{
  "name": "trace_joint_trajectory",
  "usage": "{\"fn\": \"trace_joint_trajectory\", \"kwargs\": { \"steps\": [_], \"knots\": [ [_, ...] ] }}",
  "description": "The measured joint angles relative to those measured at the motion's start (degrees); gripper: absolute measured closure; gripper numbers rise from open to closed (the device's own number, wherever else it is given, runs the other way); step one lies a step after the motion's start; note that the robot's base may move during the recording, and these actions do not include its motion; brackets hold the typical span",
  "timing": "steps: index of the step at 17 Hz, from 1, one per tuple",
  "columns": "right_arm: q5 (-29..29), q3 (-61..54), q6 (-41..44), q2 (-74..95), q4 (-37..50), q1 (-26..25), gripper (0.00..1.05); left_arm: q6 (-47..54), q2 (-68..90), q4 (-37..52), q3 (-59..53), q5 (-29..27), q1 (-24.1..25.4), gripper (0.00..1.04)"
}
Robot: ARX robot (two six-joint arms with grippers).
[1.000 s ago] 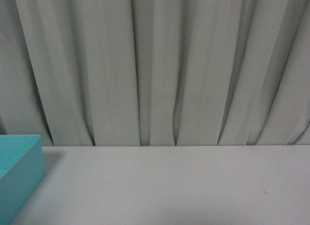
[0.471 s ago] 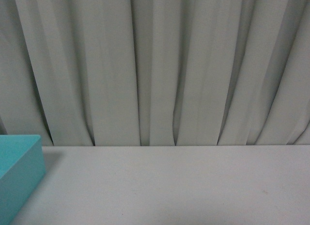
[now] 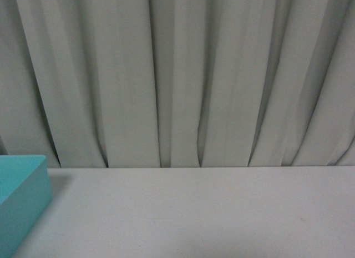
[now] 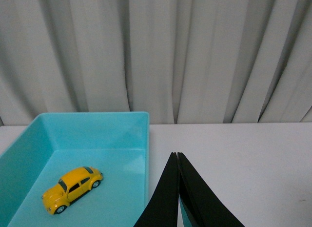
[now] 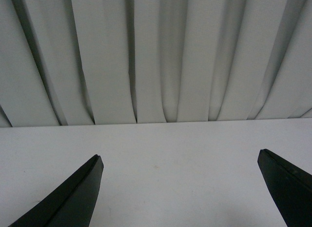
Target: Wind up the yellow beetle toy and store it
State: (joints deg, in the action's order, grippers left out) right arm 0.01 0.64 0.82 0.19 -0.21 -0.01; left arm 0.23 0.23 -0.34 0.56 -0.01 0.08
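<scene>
Turquoise plastic makes up the bin [image 4: 97,134] at the bench's [image 3: 211,213] left edge; in the front view only its corner [image 3: 22,197] shows, at the near left, and that view matches the earlier ones, bin corner, bench and pleated grey curtain [image 3: 183,75] all in the same places with neither arm in sight; no brand, label or writing can be read anywhere. In the left wrist view the beetle [image 4: 72,189] sits on its wheels on the bin floor, well clear of the walls, its nose angled toward the near left corner of the bin; the left gripper [image 4: 177,156] hangs beside the bin's right wall, its black fingers pressed together on nothing. Toward the right, the right gripper [image 5: 180,158] has its fingers [image 5: 73,197] spread wide apart over bare bench, holding nothing.
</scene>
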Motion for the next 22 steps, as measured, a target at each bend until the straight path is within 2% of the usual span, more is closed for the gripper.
{"fn": "trace_joint_trajectory", "kwargs": {
  "steps": [2, 4, 5, 10, 22],
  "knots": [
    [0.0, 0.0, 0.0, 0.0, 0.0, 0.0, 0.07, -0.1, 0.0, 0.1, 0.0, 0.0, 0.0, 1.02],
    [0.0, 0.0, 0.0, 0.0, 0.0, 0.0, 0.07, -0.1, -0.1, 0.1, 0.0, 0.0, 0.0, 0.86],
    [0.0, 0.0, 0.0, 0.0, 0.0, 0.0, 0.07, -0.1, -0.1, 0.1, 0.0, 0.0, 0.0, 0.68],
    [0.0, 0.0, 0.0, 0.0, 0.0, 0.0, 0.07, -0.1, -0.1, 0.1, 0.0, 0.0, 0.0, 0.08],
    [0.0, 0.0, 0.0, 0.1, -0.1, 0.0, 0.07, -0.1, -0.1, 0.1, 0.0, 0.0, 0.0, 0.07]
  ]
}}
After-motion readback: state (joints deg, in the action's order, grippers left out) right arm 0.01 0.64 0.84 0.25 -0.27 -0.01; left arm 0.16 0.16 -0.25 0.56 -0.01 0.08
